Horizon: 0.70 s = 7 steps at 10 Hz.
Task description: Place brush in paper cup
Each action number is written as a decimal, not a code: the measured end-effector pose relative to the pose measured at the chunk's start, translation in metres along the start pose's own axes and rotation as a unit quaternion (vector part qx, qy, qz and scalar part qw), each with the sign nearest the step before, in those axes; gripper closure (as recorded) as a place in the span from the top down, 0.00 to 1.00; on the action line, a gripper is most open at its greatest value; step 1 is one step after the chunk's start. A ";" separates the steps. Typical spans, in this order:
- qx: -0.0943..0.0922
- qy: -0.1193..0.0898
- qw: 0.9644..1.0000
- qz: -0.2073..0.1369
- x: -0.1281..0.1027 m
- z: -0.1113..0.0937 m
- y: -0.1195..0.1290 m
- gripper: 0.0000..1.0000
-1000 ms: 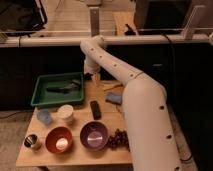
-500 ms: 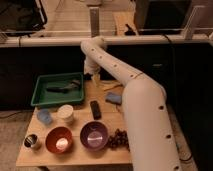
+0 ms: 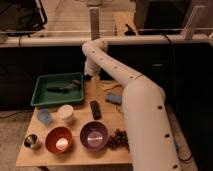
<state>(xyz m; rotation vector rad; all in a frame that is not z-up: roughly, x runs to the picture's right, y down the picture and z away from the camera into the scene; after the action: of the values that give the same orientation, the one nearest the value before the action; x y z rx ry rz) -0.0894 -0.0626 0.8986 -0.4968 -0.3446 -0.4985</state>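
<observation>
Change since the earlier frames: the arm and gripper have sunk slightly. The items on the table keep their places.

Clock bearings are read from the middle of the table point(image 3: 75, 156), with 12 at its far edge.

- Arm point(image 3: 137, 100): white, rising from 4 o'clock to a bend above the far edge, then turning downward.
- Gripper point(image 3: 93, 80): at 12 o'clock, hanging low just beside the right far corner of the green tray. Whether it is apart, together or clamped on anything cannot be told.
- Green tray point(image 3: 39, 98): at 10 to 11 o'clock, rectangular, flat on the table.
- Brush point(image 3: 60, 89): inside the green tray, lying lengthwise across its floor. It is dark, with a paler end toward the gripper side, and apart from the gripper.
- Paper cup point(image 3: 65, 113): at 9 o'clock, cream-white and upright, just in front of the tray's near rim.
- Light-blue cup point(image 3: 44, 116): at 9 o'clock, beside the paper cup and further out.
- Metal cup point(image 3: 32, 141): at 8 o'clock, near the table's left front corner.
- Orange bowl point(image 3: 59, 139): at 7 o'clock.
- Purple bowl point(image 3: 93, 135): at 6 o'clock, beside the orange bowl.
- Black bar point(image 3: 95, 109): near the middle, flat, its long side running 12 to 6.
- Grapes point(image 3: 117, 139): at 5 o'clock, a dark bunch close against the arm.
- Blue object point(image 3: 114, 97): at 2 o'clock, partly behind the arm.
</observation>
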 end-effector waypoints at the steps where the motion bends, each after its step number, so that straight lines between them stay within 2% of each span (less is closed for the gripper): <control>1: 0.003 -0.004 1.000 0.005 0.000 0.003 0.000 0.80; 2: 0.025 -0.026 0.999 0.022 0.000 0.001 0.000 0.80; 3: 0.068 -0.053 0.995 0.048 0.000 -0.005 0.000 0.80; 4: 0.105 -0.070 0.989 0.073 -0.004 -0.018 -0.003 0.80; 6: 0.147 -0.101 0.977 0.119 -0.025 -0.050 -0.017 0.80; 7: 0.156 -0.108 0.972 0.138 -0.031 -0.061 -0.023 0.80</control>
<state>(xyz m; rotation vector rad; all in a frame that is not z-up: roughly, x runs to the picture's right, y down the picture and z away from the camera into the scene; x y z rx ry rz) -0.1154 -0.1011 0.8429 -0.2853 -0.5449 -0.1139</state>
